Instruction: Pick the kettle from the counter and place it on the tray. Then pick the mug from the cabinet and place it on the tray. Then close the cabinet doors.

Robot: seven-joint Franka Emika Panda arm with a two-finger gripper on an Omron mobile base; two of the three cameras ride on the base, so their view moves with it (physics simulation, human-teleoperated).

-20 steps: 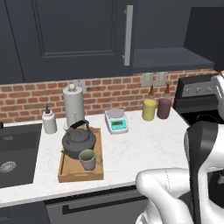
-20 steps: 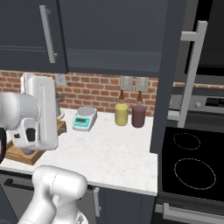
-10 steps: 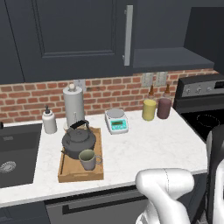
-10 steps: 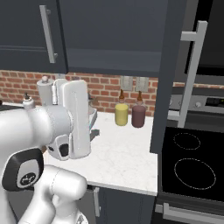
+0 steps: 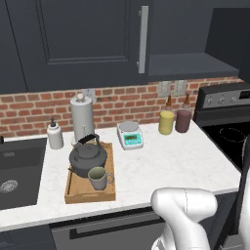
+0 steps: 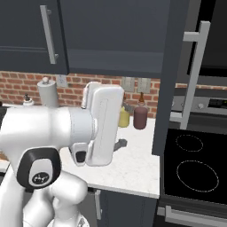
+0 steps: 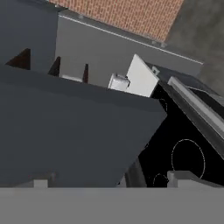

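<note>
The dark grey kettle [image 5: 88,156] and the grey-green mug [image 5: 99,178] both stand on the wooden tray [image 5: 91,196] on the white counter [image 5: 166,161]. The cabinet's left door [image 5: 83,44] is shut. Its right door [image 6: 175,80] stands swung out over the stove, bar handle [image 6: 193,75] facing outward, and the dark shelf [image 5: 193,63] is bare. In the hand view my gripper [image 7: 109,181] is open, fingertips [image 7: 41,182] wide apart, with a dark navy panel [image 7: 78,135] close in front of them. My arm [image 6: 104,124] crosses the right base view.
A paper towel roll on a holder, a soap bottle [image 5: 55,135] and a small scale [image 5: 130,135] stand near the tray. Yellow [image 5: 166,122] and maroon [image 5: 183,120] canisters sit by the brick wall. The sink [image 5: 14,176] lies left, the black stove [image 6: 190,170] right.
The arm has swung to the right: it moved toward the right edge of the left base view and from the left toward the middle of the right base view. Kettle, mug and tray stayed put.
</note>
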